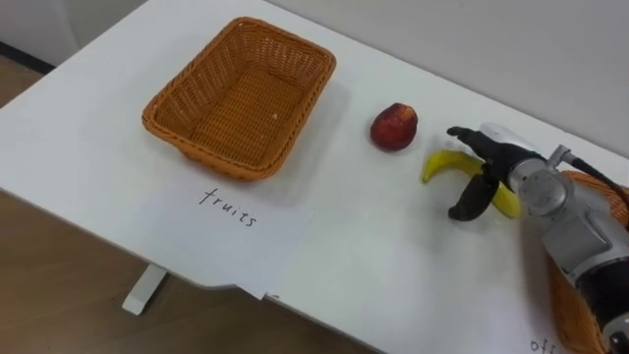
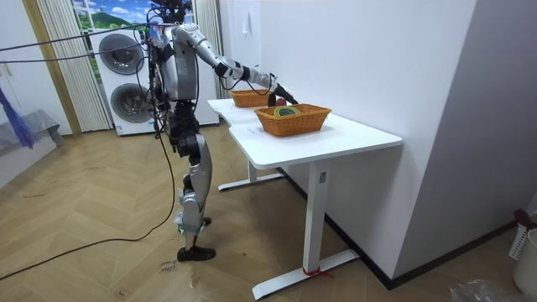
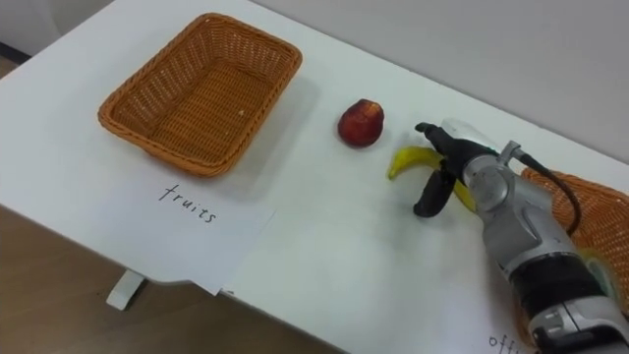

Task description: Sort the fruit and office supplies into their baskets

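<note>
My right hand (image 1: 501, 157) is stretched out over the curved yellow banana (image 1: 444, 163). The dark fingers are arched past its far side and the thumb is hooked down on the near side. The hand straddles the fruit rather than clamps it, because I can see bare table between the fingers and the peel. The banana lies flat on the white table (image 1: 373, 256), not lifted. Just beside it, toward my left, sits the round red fruit (image 1: 394, 127) (an apple or a peach, I can't tell which).

Further left is the rectangular woven wicker basket (image 1: 211, 155), which has nothing in it, with a handwritten sheet of paper (image 1: 226, 231) at its near edge. I take this to be the fruit basket.

Under my forearm is a second wicker basket (image 2: 294, 124). The room view shows something coloured inside it, too small to name.

By my reckoning no fruit is sorted yet, so both pieces are left to move.
</note>
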